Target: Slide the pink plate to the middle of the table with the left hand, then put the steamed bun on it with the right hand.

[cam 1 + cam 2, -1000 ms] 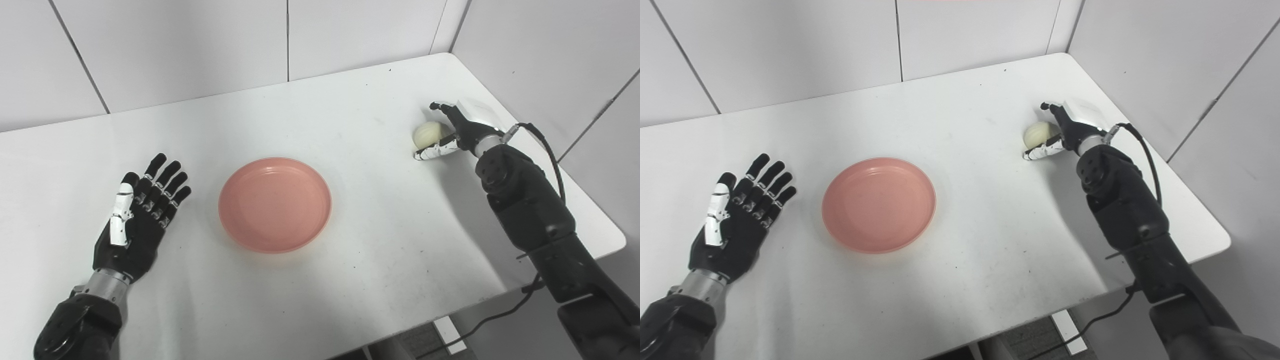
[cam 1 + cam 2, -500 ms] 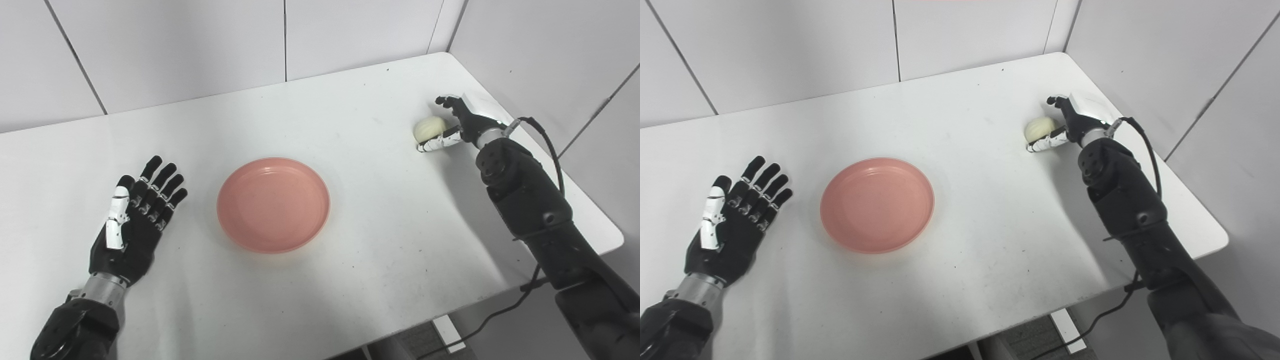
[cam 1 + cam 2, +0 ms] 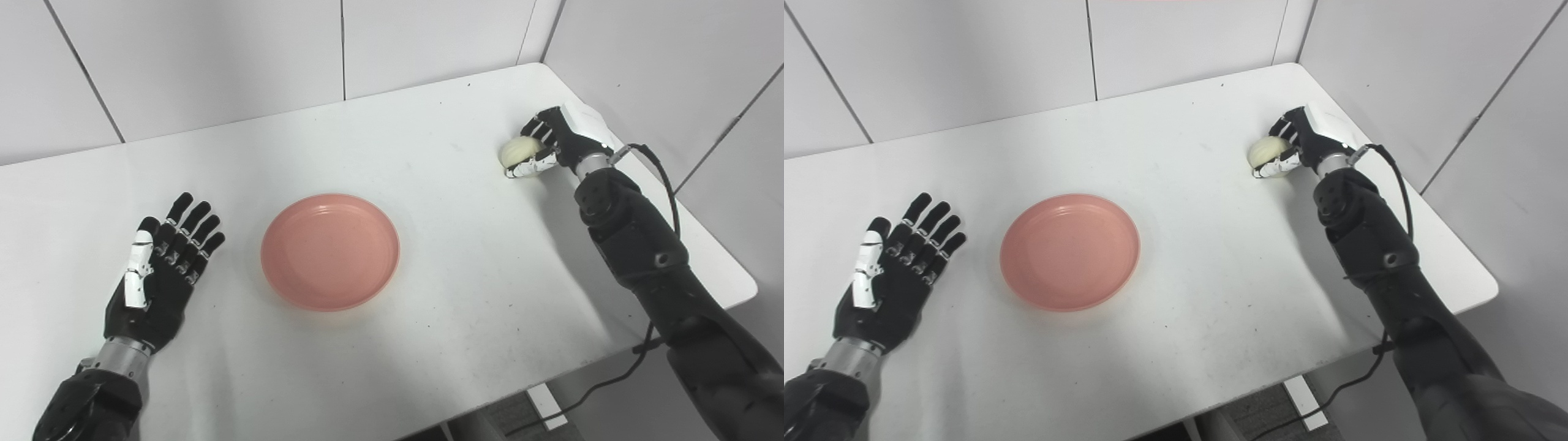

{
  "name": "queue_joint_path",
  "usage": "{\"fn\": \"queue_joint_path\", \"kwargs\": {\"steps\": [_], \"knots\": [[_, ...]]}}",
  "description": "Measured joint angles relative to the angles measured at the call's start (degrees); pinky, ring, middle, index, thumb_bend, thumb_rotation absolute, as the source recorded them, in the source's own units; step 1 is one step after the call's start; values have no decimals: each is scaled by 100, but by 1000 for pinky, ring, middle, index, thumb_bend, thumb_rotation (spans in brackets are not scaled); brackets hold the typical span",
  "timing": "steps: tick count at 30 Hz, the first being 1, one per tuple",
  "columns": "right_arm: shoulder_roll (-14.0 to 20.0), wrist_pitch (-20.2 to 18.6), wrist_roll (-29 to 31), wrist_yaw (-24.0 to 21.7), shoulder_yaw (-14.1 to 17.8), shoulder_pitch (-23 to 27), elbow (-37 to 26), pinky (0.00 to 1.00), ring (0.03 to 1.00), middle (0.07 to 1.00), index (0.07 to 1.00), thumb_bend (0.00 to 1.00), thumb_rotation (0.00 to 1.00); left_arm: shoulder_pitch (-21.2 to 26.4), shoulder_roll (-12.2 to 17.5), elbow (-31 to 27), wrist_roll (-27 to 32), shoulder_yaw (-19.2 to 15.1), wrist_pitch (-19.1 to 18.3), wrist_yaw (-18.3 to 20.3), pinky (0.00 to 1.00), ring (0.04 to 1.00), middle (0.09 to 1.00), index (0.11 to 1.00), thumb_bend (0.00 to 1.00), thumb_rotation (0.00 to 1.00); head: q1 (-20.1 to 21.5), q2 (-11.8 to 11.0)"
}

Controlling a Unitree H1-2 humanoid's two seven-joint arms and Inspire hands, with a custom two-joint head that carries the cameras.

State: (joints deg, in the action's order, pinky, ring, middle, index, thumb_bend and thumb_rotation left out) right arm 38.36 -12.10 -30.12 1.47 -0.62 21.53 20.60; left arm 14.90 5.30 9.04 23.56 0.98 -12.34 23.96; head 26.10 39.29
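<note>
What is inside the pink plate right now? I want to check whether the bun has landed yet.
Nothing: the pink plate shows only its bare bottom. The steamed bun sits far right, in the right hand.

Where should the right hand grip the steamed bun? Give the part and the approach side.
Grip the steamed bun around its rounded sides, coming from its right, where the right hand already is. Its domed shape offers no handle, so fingers on the far side and thumb on the near side probably suit best.
</note>
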Motion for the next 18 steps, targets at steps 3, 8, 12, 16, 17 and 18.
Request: {"fn": "queue_joint_path", "kwargs": {"steps": [3,8,12,16,17,18], "knots": [[-2,13,2,-22,-32,-27,-114,398,431,483,487,507,123,1,-1,-3,0,7,0,-1,964,967,966,962,504,988,-26,0],[-8,49,9,-62,-49,-108,-335,381,424,480,487,507,123,2,-19,-4,-2,44,0,-9,972,972,971,967,497,1000,-202,-9],[-5,48,27,-79,13,-191,-809,375,422,479,487,507,122,0,-36,-24,-10,76,0,-57,985,980,979,976,494,1000,-299,-9],[11,-43,-5,-278,49,-261,-1484,376,431,486,487,505,120,-9,-87,-45,-15,99,0,-134,991,986,988,989,467,1000,-693,17],[17,-149,-44,-380,50,-273,-1701,375,431,486,487,505,120,-15,-127,-63,-29,117,0,-186,991,985,989,990,466,1000,-694,18],[17,-230,-79,-460,44,-277,-1845,375,430,485,487,505,120,-28,-173,-94,-35,132,0,-241,993,986,990,992,464,1000,-860,35]]}}
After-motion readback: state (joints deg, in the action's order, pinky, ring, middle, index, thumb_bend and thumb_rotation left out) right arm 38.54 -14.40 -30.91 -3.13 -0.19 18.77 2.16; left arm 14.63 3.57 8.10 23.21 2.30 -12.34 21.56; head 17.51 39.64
